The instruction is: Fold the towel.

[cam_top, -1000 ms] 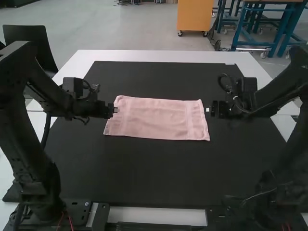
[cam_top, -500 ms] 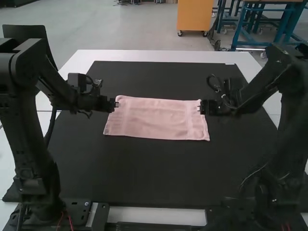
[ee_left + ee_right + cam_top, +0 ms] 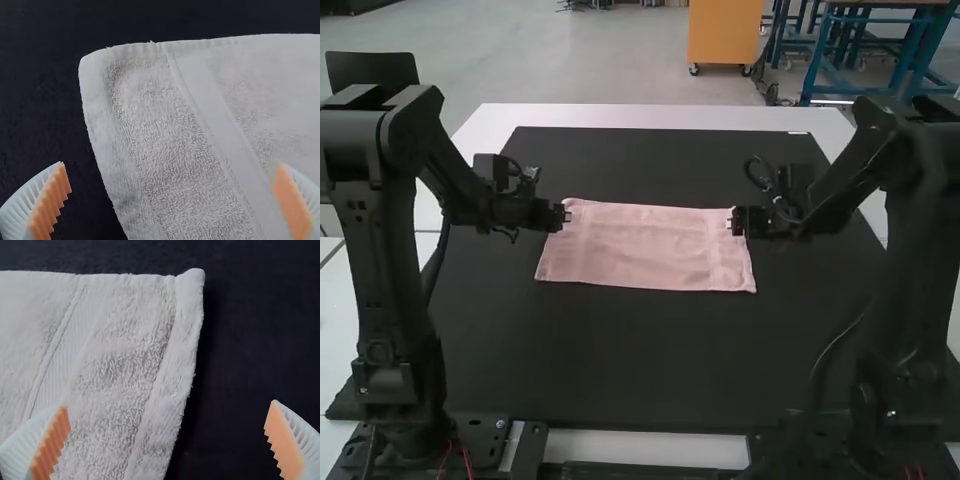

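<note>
White table [image 3: 650, 116]. Black mat [image 3: 640, 350], laid over the table. Pink towel [image 3: 645, 250], flat and oblong, on the mat between two grippers. Left gripper [image 3: 566, 215], at the towel's far left corner: fingers wide open, one above cloth, one above mat. Right gripper [image 3: 731, 222], at the far right corner: fingers likewise spread. Ribbed orange pads [image 3: 52, 200], facing inward.

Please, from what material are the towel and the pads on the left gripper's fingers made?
The towel looks like cotton terry, matt and soft: small loops cover it, with a smoother woven band near its end. The fibre itself could be a blend.

The orange pads seem to be matt rubber or soft plastic, judging by their moulded ridges; which one is unclear.
</note>
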Motion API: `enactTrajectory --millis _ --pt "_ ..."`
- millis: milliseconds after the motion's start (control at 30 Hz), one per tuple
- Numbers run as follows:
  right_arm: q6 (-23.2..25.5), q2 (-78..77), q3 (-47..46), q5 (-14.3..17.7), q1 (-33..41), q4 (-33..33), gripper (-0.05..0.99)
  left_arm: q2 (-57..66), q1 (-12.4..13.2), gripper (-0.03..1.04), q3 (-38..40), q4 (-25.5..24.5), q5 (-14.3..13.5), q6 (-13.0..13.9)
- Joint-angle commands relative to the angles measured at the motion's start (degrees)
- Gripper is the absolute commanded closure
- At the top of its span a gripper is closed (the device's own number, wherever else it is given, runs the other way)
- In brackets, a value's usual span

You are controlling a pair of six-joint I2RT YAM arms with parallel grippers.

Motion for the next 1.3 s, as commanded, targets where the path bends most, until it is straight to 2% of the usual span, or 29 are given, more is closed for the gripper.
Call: enactTrajectory --millis 0,233,633,1267 --pt "-0.45 1.36 2.16 -0.32 -0.06 0.86 0.03 1.08 0.3 0.06 2.64 0.68 -0.18 1.12" --pt "-0.36 4.26 5.15 -0.41 -0.06 1.04 0.03 3.98 0.39 0.06 5.45 1.29 -1.15 1.56" --pt "0.07 8.47 9.89 -0.41 -0.06 0.86 0.03 7.67 0.21 0.06 9.15 1.29 -1.15 1.74" --pt "-0.8 11.02 10.07 -0.06 0.29 -2.12 0.03 9.6 0.04 0.06 9.41 1.21 -1.76 1.65"
